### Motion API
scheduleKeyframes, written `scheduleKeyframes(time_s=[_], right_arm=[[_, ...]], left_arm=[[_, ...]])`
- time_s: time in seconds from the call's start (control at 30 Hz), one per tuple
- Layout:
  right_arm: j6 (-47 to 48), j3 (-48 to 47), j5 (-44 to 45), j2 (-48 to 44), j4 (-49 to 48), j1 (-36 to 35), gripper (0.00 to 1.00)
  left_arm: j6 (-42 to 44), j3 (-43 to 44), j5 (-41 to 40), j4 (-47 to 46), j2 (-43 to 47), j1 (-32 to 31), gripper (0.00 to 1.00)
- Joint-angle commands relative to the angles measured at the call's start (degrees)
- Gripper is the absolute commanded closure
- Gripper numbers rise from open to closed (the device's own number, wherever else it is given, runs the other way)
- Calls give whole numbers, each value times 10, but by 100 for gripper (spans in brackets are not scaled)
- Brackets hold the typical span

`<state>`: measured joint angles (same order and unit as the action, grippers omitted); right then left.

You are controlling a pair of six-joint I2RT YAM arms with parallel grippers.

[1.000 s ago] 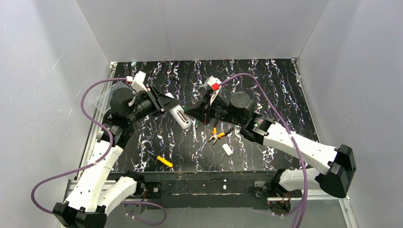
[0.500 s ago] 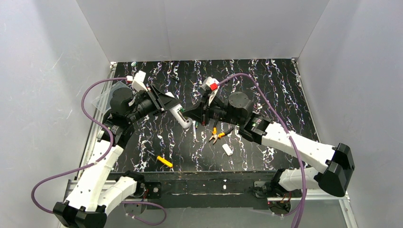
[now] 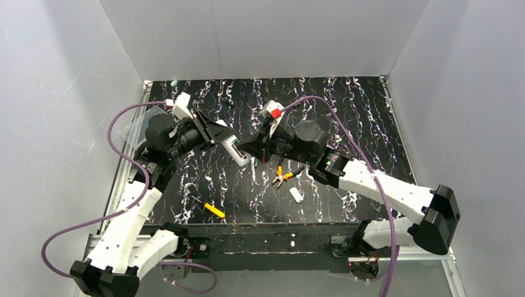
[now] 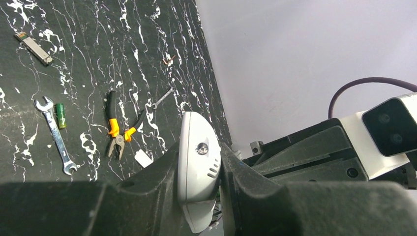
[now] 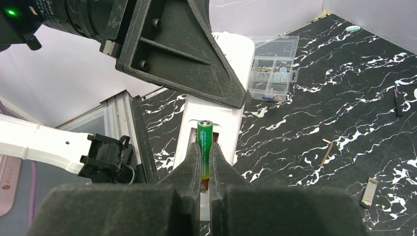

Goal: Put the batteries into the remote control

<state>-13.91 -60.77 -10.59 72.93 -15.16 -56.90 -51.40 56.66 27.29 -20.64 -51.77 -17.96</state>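
My left gripper is shut on the white remote control, holding it in the air over the middle of the table. In the left wrist view the remote control sits edge-on between the two fingers. My right gripper is shut on a slim green battery, whose tip lies over the open compartment in the back of the remote control. In the top view the right gripper is right against the remote's lower end. A second green battery lies on the table beside a wrench.
Orange-handled pliers and a small loose white cover piece lie below the grippers. A yellow-handled tool sits nearer the front edge. A clear parts box stands at the table's left edge. A small grey metal bit lies farther off.
My right arm has shifted slightly left, bringing the battery closer to the remote. The left gripper has held the remote still; both grips are unchanged.
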Motion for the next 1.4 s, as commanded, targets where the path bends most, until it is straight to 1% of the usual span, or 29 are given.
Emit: scheduleKeyframes(time_s=[0.0,0.2,0.67,0.8,1.13,1.27,1.37], right_arm=[[21,-21,4,15,8,-1,97],[45,-19,1,19,23,-2,91],[64,-16,-24,23,43,-1,89],[67,-13,-20,23,44,-1,83],[74,-6,17,18,35,-2,77],[78,-5,24,17,36,-2,71],[78,0,36,14,34,-1,70]], left_arm=[[-6,0,25,-40,8,-2,100],[-8,0,21,-41,7,-2,100],[-8,-1,17,-37,5,-2,100],[-12,-2,20,-43,1,-2,100],[-16,-1,22,-46,-1,-2,100],[-17,-3,23,-50,-1,-2,100],[-19,-4,24,-55,-2,-2,100]])
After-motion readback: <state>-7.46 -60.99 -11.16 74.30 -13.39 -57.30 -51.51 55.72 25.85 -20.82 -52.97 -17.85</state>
